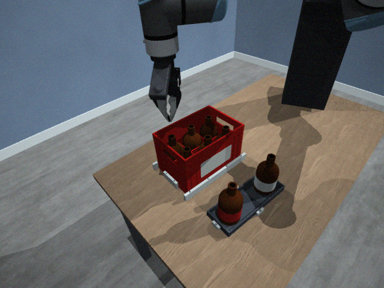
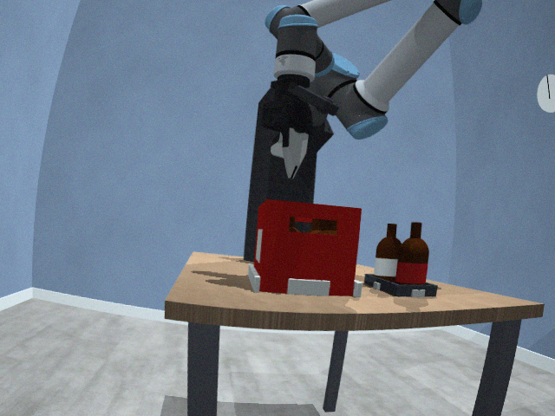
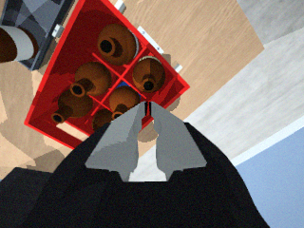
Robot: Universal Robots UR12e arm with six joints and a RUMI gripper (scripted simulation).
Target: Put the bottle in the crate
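While shut, gripper (image 1: 169,117) hangs above crate (image 1: 198,161).

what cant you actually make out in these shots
- Exterior view: the crate wall hides its bottles and slots.
- Wrist view: the shut, empty end effector covers the crate's near corner; the tray is cut off by the edge.
- Top view: crate walls and bottle shoulders hide the slot floors.
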